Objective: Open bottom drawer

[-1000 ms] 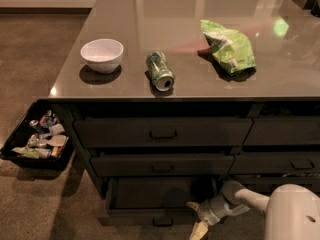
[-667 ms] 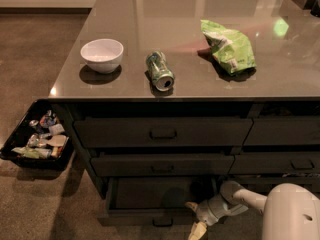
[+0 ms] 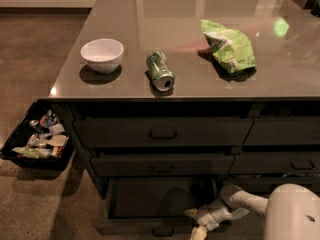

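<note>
The bottom drawer of the left stack is pulled out towards me, and its dark interior shows. Its small loop handle sits at the centre of the front, at the picture's lower edge. My gripper is at the drawer's front right corner, just right of the handle, on the white arm that comes in from the lower right. The two drawers above it, the top and the middle, are closed.
On the countertop stand a white bowl, a green can on its side and a green chip bag. A black tray of colourful packets stands on the floor at the left. More drawers lie to the right.
</note>
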Available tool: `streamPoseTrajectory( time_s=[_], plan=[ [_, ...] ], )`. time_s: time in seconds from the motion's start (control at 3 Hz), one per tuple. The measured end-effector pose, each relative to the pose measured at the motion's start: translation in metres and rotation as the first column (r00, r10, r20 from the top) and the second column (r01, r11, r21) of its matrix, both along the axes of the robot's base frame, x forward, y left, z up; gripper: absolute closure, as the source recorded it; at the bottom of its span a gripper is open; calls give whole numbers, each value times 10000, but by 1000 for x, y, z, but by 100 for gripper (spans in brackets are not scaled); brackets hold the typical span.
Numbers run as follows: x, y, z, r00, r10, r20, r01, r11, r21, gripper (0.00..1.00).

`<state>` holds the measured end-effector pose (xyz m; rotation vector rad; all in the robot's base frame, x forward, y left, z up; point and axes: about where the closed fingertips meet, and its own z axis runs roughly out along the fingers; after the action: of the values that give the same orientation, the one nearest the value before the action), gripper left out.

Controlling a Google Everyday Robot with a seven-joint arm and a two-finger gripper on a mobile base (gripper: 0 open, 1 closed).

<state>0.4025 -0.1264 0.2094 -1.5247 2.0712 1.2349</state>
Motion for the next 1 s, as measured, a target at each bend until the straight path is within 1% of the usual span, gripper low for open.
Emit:
streamPoseTrajectory(
  time_s=[0.33, 0.67, 1.0],
  plan=[
    [-24, -1, 12, 9992, -285, -262, 285, 9996, -24, 0],
    [-70, -3, 40, 9947, -827, -613, 829, 9966, 7, 0],
    [-92, 4, 41, 9940, -601, -918, 615, 9980, 124, 0]
  ],
)
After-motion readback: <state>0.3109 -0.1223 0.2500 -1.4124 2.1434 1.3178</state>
